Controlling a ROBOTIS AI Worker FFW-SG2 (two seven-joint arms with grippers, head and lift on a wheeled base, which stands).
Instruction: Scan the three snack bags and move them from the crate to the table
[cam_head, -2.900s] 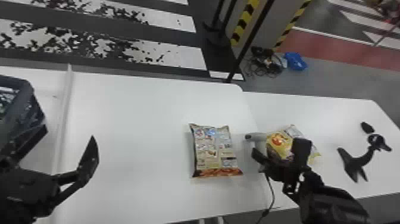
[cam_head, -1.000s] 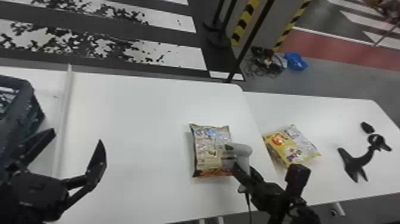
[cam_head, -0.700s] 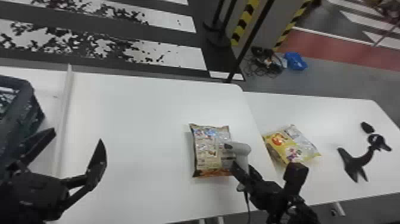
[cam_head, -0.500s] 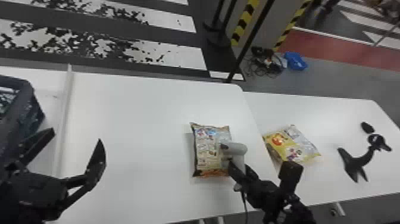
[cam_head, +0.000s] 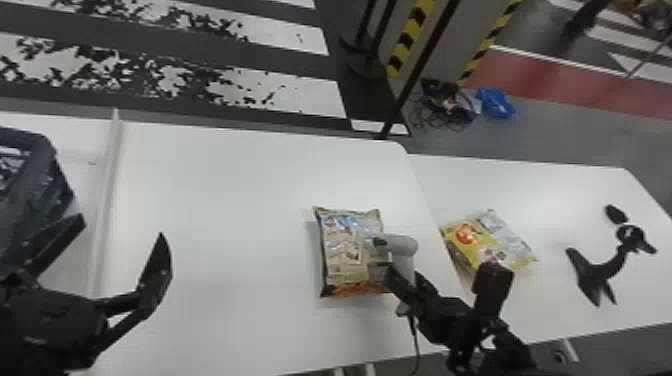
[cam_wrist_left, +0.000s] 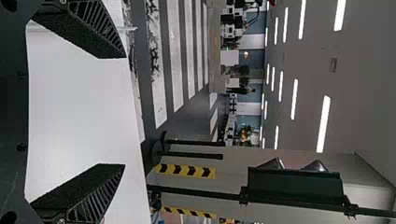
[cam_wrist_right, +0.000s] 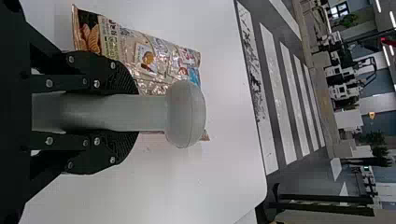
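Note:
My right gripper (cam_head: 407, 285) is at the right part of the near table, shut on the handle of a grey-white scanner (cam_head: 403, 246), whose head overhangs the right side of a brown snack bag (cam_head: 345, 250). In the right wrist view the gripper (cam_wrist_right: 116, 113) clamps the scanner (cam_wrist_right: 186, 114), with the brown bag (cam_wrist_right: 154, 60) behind it. A yellow snack bag (cam_head: 485, 242) lies on the right-hand table. My left gripper (cam_head: 100, 235) stands open above the table's left side, near the dark crate (cam_head: 42, 185); the left wrist view has the gripper (cam_wrist_left: 123, 112) with nothing between its fingers.
The near white table (cam_head: 225, 200) has a raised strip (cam_head: 107, 165) along its left side. A black stand (cam_head: 600, 272) rests on the right-hand table (cam_head: 565, 200). The scanner's cable (cam_head: 416, 345) hangs down at the near edge.
My right gripper has carried the scanner left, from beside the yellow bag to over the brown bag, with a slight shift back right lately. The left gripper stayed almost still.

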